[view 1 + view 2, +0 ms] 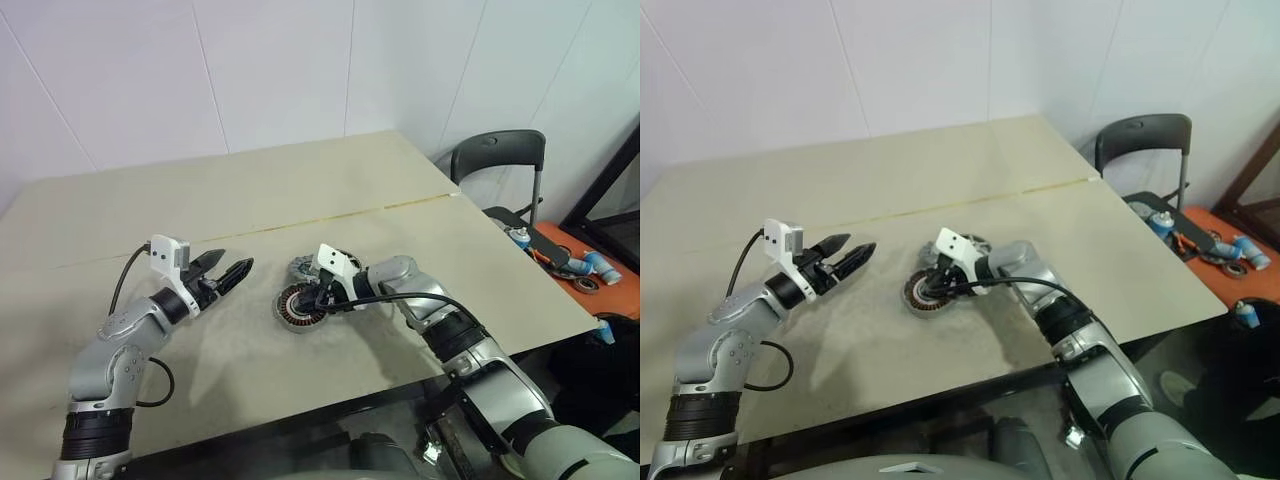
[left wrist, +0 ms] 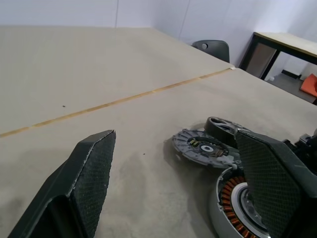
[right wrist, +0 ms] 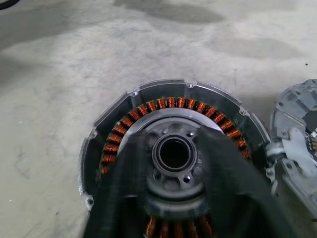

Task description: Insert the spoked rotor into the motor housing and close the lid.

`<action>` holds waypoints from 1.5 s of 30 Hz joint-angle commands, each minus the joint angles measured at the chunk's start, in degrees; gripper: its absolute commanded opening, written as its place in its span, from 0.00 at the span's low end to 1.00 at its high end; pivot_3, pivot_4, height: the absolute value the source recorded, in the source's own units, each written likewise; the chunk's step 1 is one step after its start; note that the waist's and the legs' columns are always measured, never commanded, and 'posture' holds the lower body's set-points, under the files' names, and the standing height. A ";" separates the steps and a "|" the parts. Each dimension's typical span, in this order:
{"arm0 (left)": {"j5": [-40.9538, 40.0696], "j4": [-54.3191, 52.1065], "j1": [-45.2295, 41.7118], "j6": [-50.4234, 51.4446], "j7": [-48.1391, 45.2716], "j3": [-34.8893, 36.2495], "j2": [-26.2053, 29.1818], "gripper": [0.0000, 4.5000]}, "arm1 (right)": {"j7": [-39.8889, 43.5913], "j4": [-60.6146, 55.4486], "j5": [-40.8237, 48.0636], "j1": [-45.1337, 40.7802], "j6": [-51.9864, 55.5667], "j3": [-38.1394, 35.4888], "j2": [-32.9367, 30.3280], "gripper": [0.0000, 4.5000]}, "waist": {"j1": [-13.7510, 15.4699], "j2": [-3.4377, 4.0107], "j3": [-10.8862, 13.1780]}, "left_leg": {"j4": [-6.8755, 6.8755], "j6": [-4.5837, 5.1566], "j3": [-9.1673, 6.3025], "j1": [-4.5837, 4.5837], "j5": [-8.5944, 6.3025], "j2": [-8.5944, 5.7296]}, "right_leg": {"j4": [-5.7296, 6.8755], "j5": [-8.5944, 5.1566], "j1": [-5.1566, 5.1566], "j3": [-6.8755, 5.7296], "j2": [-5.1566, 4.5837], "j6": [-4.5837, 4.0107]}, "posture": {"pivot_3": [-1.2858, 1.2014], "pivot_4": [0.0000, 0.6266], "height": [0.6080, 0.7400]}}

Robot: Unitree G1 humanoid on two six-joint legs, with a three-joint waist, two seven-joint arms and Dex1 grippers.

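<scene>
Housing (image 1: 299, 305) lies flat on the counter (image 1: 250, 200), centre frame, hub bore up. Right tool (image 3: 174, 148) sits directly over it, 2 fingers straddling the hub, part-open, apparently gripping nothing. Lid (image 2: 205, 147) and rotor (image 2: 221, 128) lie just behind. Left tool (image 1: 228, 268), wide and empty, hovers left of centre, farther off.
</scene>
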 commanded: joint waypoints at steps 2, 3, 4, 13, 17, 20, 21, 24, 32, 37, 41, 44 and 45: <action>0.00 -0.83 -1.11 -1.02 -0.22 0.90 0.39 0.91 | 2.08 -2.99 1.45 0.23 4.60 -0.86 -1.57 0.49 | 0.04 0.00 0.00 | 0.03 -0.04 0.00 0.04 0.03 0.00 | 0.10 -0.01 0.01 0.00 0.00 0.00 | 0.52 0.00 1.00; 0.01 -0.85 -1.14 -1.00 -0.20 0.85 0.36 0.91 | 2.61 -4.06 2.30 0.23 5.61 -1.37 -1.78 0.49 | 0.07 0.00 0.00 | 0.05 -0.05 0.00 0.06 0.03 0.00 | 0.15 -0.01 0.01 0.00 0.01 0.00 | 0.52 0.00 1.00; 0.02 -0.84 -1.18 -1.01 -0.19 0.80 0.33 0.91 | 3.07 -5.12 3.16 0.20 6.59 -1.82 -2.01 0.49 | 0.12 0.00 0.00 | 0.06 -0.05 0.00 0.06 0.04 0.00 | 0.17 -0.01 0.01 0.00 0.01 0.00 | 0.52 0.00 1.00; 0.17 -0.32 -1.49 -1.12 -0.22 0.71 0.29 0.91 | 1.27 -10.65 10.84 -2.35 14.72 -9.20 -1.55 0.49 | 0.11 -0.01 0.01 | 0.06 -0.05 0.00 -0.08 0.04 0.00 | 0.20 -0.01 -0.16 0.01 -0.01 -0.01 | 0.52 0.00 1.00; 0.11 -0.02 -1.70 -1.06 -0.34 0.81 0.44 0.91 | -4.03 -9.75 10.96 -2.79 13.16 -12.59 0.06 0.49 | 0.11 0.00 0.01 | 0.06 -0.05 0.00 -0.08 0.04 0.00 | 0.22 -0.01 -0.15 0.01 -0.01 -0.01 | 0.52 0.00 1.00; 0.11 0.24 -1.78 -0.98 -0.51 0.76 0.56 0.91 | -5.85 -11.56 9.32 -0.12 9.96 -10.98 0.29 0.35 | 0.10 -0.01 0.00 | 0.05 -0.05 0.00 -0.09 0.03 -0.01 | 0.20 -0.02 -0.16 0.01 -0.02 -0.01 | 0.52 0.00 1.00; 0.11 0.28 -1.80 -0.96 -0.56 0.74 0.58 0.91 | -5.77 -12.12 9.29 0.62 9.71 -10.38 0.21 0.28 | 0.10 -0.01 0.00 | 0.05 -0.05 0.00 -0.10 0.03 -0.01 | 0.19 -0.02 -0.16 0.01 -0.02 -0.01 | 0.52 0.00 1.00; 0.08 0.51 -2.05 -0.90 -0.76 0.77 0.68 0.91 | -4.63 -13.06 7.87 2.38 10.15 -6.62 -0.95 0.04 | 0.10 -0.01 0.01 | 0.05 -0.04 0.00 -0.12 0.03 -0.01 | 0.17 -0.02 -0.17 0.01 -0.02 -0.01 | 0.52 0.00 1.00; 0.17 0.57 -2.16 -0.91 -1.07 0.81 0.76 0.91 | -5.75 -12.31 8.41 2.44 10.07 -6.26 0.17 0.00 | 0.02 -0.01 0.01 | 0.06 -0.05 0.01 -0.09 0.03 0.00 | 0.21 -0.02 -0.17 0.01 0.00 -0.01 | 0.52 0.00 1.00; -0.02 -0.72 -1.64 -0.76 -0.62 0.77 0.47 0.91 | -6.97 -10.03 6.94 2.32 7.73 -5.38 1.34 0.00 | 0.07 -0.01 0.01 | 0.06 -0.05 0.00 -0.10 0.03 -0.01 | 0.21 -0.02 -0.17 0.01 -0.01 -0.01 | 0.52 0.00 1.00; -0.06 -1.31 -0.90 -0.91 -0.44 0.80 0.28 0.91 | -7.47 -7.73 4.59 3.54 5.46 -2.99 1.71 0.00 | 0.04 -0.01 0.01 | 0.05 -0.05 0.00 -0.10 0.03 0.00 | 0.21 -0.02 -0.17 0.01 -0.01 -0.01 | 0.52 0.00 1.00; -0.05 -1.64 -0.42 -0.94 -0.24 0.71 0.05 0.91 | -8.98 -1.29 2.22 4.37 2.77 -1.81 2.63 0.00 | 0.02 -0.01 0.00 | 0.05 -0.05 0.01 -0.09 0.03 -0.01 | 0.21 -0.02 -0.17 0.01 -0.01 -0.01 | 0.52 0.00 1.00; -0.14 -1.75 -0.33 -0.88 -0.18 0.73 0.01 0.91 | -9.15 0.07 1.85 4.54 2.27 -1.67 2.88 0.00 | 0.00 0.00 0.00 | 0.05 -0.05 0.01 -0.08 0.03 -0.01 | 0.21 -0.02 -0.17 0.02 -0.01 -0.01 | 0.52 0.00 1.00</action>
